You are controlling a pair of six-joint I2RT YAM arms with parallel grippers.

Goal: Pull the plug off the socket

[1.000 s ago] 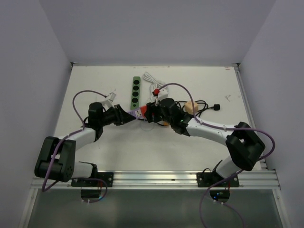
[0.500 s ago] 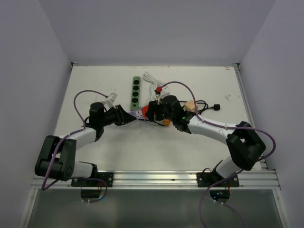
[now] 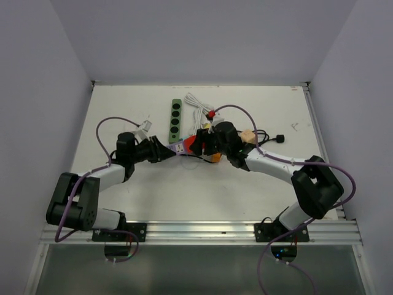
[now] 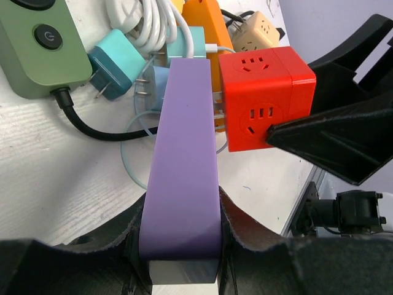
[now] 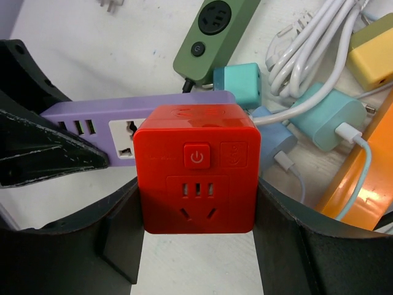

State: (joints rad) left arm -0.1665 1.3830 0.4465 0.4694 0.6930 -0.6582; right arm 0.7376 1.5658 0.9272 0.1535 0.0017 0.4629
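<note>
The plug is a red cube adapter (image 5: 196, 178), and my right gripper (image 5: 196, 206) is shut on its two sides. Its metal prongs show in a narrow gap between the cube (image 4: 264, 98) and a lavender power strip (image 4: 184, 160). I cannot tell whether they are still seated. My left gripper (image 4: 183, 246) is shut on the near end of that lavender strip (image 3: 178, 146). Both grippers meet mid-table, with the red cube (image 3: 196, 144) between them. The dark-green strip (image 3: 175, 120) lies just behind, its round sockets bare, held by neither gripper.
Behind the cube lie teal chargers (image 5: 325, 114), a coiled white cable (image 5: 313, 43) and a yellow adapter; an orange strip (image 4: 206, 24) and a beige cube adapter (image 3: 247, 136) lie to its right. A black plug on a cord (image 3: 280, 137) lies right, a small white plug (image 3: 144, 125) left.
My right gripper has turned slightly with the red cube. The left gripper and the lavender strip have hardly moved.
</note>
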